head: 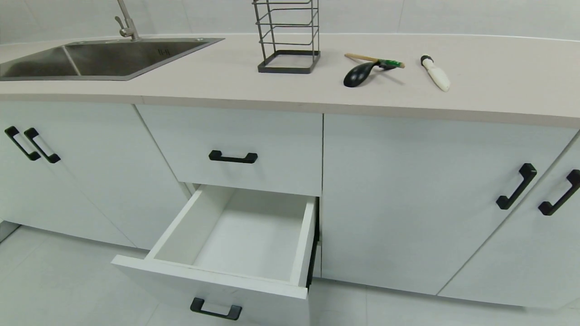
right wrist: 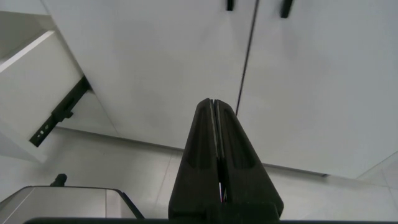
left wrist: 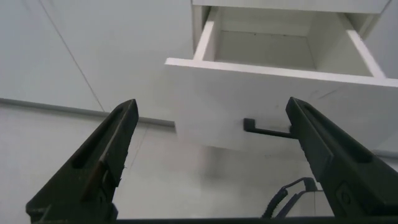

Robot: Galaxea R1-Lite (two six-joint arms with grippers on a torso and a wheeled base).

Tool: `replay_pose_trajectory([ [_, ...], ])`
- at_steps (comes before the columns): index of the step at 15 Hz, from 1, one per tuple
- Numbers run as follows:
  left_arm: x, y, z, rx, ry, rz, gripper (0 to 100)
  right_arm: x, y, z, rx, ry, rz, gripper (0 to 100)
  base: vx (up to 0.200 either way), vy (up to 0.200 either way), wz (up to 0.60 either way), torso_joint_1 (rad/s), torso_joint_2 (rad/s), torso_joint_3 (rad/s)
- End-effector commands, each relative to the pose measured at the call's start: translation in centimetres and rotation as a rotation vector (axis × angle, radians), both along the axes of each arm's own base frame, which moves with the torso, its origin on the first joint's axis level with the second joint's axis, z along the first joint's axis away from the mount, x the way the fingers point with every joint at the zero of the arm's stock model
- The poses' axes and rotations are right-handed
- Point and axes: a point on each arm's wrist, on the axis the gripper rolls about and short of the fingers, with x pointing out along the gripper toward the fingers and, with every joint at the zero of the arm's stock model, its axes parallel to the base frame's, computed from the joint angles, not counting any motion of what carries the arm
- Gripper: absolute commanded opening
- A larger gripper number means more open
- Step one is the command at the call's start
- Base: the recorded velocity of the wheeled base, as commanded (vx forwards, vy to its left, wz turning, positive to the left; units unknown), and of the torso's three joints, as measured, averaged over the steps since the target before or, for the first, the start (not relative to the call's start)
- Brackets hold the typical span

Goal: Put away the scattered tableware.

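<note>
Head view: drawer (head: 205, 271) pulled out, black spoon (head: 358, 75) on the counter (head: 204, 79); your left gripper (left wrist: 211, 106) is spread, your right gripper (right wrist: 213, 104) pressed together.

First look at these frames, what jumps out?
The white lower drawer stands pulled out under the beige countertop. On it, right of the black wire rack, lie a black spoon, a wooden-handled brush and a white-handled utensil. The left gripper faces the drawer front, open.

White cabinets (head: 408, 194), pale counter (head: 204, 79), tiled floor (head: 54, 280)
</note>
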Motion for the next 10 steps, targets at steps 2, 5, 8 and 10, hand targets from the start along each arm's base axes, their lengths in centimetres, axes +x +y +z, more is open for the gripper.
replay_pose_trajectory([
  [2,0.01,0.00,0.00,0.002,0.002,0.001,100,0.01,0.00,-0.01,0.000,0.002,-0.001,0,0.000,0.000,0.60,0.007,0.00,0.000],
  [5,0.01,0.01,0.00,0.000,0.002,0.002,100,0.01,0.00,0.01,0.001,0.001,-0.001,0,0.000,0.000,0.20,0.001,0.00,0.002],
  [8,0.01,0.01,0.00,0.000,0.002,0.002,100,0.01,0.00,-0.01,0.001,0.002,-0.001,0,0.067,0.000,0.00,0.001,0.00,0.002],
  [10,0.01,0.01,0.00,0.003,0.002,0.002,100,0.01,0.00,0.01,0.001,0.001,-0.001,0,0.200,0.100,0.00,0.000,0.00,0.007],
])
